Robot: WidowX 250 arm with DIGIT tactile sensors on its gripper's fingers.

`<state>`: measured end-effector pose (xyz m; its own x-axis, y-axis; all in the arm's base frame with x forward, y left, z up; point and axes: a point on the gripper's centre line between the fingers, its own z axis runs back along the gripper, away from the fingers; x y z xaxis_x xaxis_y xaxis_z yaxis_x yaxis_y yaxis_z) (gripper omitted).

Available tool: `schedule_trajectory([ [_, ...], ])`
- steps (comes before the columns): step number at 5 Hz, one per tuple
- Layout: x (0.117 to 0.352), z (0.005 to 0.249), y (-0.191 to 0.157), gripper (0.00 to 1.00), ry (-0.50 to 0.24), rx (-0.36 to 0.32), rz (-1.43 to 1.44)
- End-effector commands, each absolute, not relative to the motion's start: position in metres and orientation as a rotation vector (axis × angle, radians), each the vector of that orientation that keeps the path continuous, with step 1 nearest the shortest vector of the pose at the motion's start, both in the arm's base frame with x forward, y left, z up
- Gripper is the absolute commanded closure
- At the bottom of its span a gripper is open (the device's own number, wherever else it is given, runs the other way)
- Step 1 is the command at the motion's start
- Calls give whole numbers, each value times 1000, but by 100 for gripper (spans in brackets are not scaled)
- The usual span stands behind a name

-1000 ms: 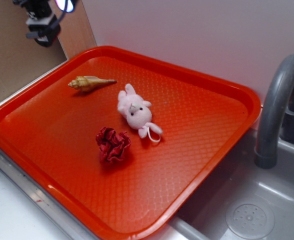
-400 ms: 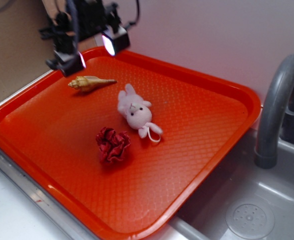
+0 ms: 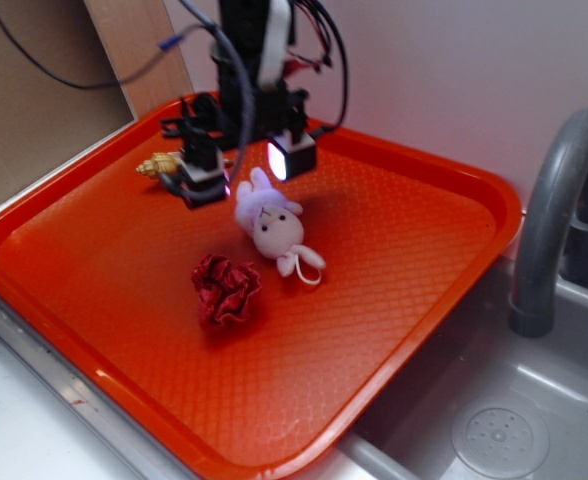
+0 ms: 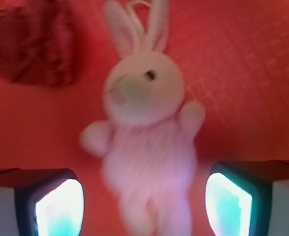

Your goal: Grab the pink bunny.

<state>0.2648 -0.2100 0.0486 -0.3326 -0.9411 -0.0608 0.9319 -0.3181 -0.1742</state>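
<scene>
1. The red tray lies beside a grey sink with its faucet.
2. The gripper, up at the tray's far-left corner a second ago, has swung in and dropped low over the toy; the approach looks nearly done.
3. Its jaws stand wide and hold nothing; in the wrist view the fingers flank the toy's lower body.
4. The pink bunny lies mid-tray, unmoved, ears toward the scrunchie in the wrist view.
5. The dark red scrunchie sits just beside it; the seashell peeks out behind the arm.
</scene>
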Motion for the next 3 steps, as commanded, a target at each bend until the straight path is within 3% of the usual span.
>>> schedule_trajectory([
  [1, 224, 38, -229, 0, 262, -16, -1991],
  [2, 224, 36, -229, 100, 266, -13, -1957],
  [3, 225, 45, -226, 100, 258, 30, -1887],
])
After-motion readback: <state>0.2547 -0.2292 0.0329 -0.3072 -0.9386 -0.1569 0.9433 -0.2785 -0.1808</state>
